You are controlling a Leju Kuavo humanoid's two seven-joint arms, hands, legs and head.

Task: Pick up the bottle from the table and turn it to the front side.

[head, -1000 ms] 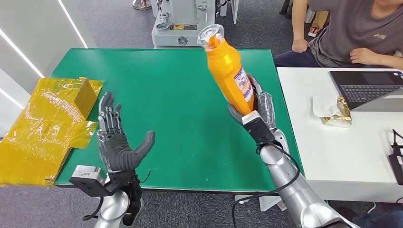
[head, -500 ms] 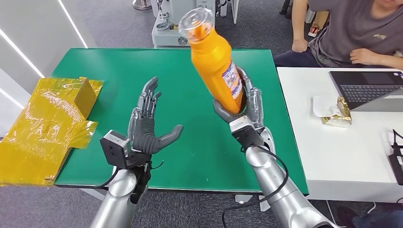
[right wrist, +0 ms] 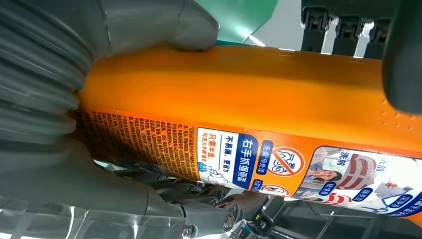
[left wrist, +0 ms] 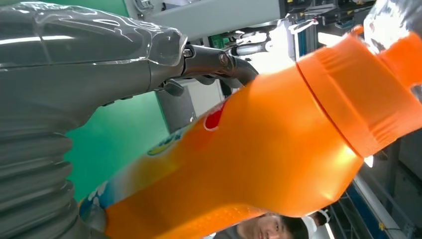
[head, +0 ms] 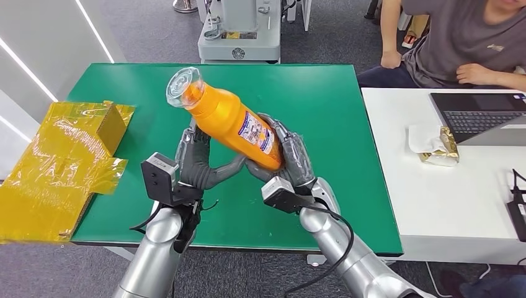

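Bottle: the tall orange plastic bottle (head: 232, 118) with a clear cap (head: 183, 86) was up in the air above the green counter (head: 322, 99), tilted, cap toward the robot's left and far side.
Label: the printed back label with small text faced up, so by my read the front was not yet showing.
Right hand (head: 288, 155): clamped around the lower body of the bottle.
Left hand (head: 201, 162): under the middle of the bottle, thumb touching it; whether it gripped, I cannot tell.
Handling: stiff, smooth plastic, likely slippery and bottom-heavy if full; best held around the waist below the label.
Room: open green counter on all sides; the crinkled yellow foil sheet (head: 59, 167) lay well apart at the left edge, the white counter (head: 428, 198) with a laptop (head: 484, 118) off to the right.
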